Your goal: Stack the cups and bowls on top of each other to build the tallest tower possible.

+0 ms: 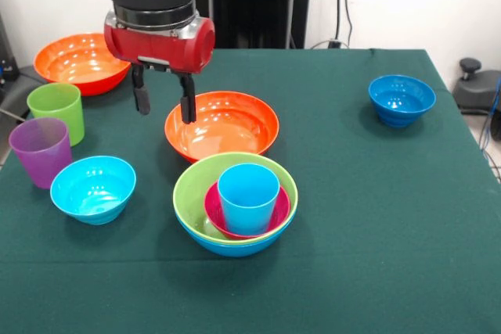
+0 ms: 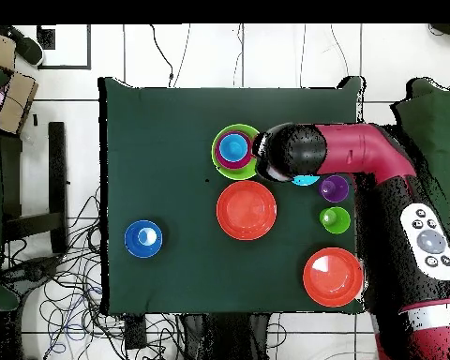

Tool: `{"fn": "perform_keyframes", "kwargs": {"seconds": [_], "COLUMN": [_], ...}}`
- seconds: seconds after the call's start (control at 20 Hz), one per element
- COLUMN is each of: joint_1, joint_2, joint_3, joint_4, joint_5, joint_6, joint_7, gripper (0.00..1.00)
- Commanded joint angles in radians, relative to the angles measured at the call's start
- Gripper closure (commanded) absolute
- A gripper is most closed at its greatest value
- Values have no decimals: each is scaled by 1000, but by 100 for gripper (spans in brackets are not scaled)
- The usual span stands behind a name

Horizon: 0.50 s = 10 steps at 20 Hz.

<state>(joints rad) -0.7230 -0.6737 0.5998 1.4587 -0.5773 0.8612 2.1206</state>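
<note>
The tower [image 1: 235, 205] is seen on the green table [image 1: 376, 217] as a nest: a large blue bowl [image 1: 235, 246] at the bottom, a lime green bowl [image 1: 192, 193] inside it, a magenta bowl [image 1: 213, 209] within that, and a light blue cup [image 1: 248, 195] standing upright in the middle, presumably so that each wider piece steadies the narrower one. The gripper [image 1: 164, 99] is held empty, its two fingers spread moderately apart with nothing between them, above the table just behind and to the left of the tower, beside the rim of an orange bowl [image 1: 223, 124] that lies directly behind the tower. To the left of the tower a cyan bowl [image 1: 93, 188] is set, with a purple cup [image 1: 41, 150] and a lime green cup [image 1: 57, 111] beyond it; a second orange bowl [image 1: 81, 62] lies far back left. A small dark blue bowl [image 1: 401, 99] is placed well apart to the right. From overhead the gripper is hidden by the arm, so its exact footing cannot be judged.
</note>
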Motion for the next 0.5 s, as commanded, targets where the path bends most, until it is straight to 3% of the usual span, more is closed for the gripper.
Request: {"fn": "perform_keyframes", "kwargs": {"seconds": [0.05, 0.5], "joint_1": [47, 43], "joint_2": [-35, -21], "joint_3": [-55, -50], "joint_4": [93, 98], "joint_5": [-125, -129], "joint_6": [-87, -105], "joint_7": [-108, -119], "gripper": [0, 0]}}
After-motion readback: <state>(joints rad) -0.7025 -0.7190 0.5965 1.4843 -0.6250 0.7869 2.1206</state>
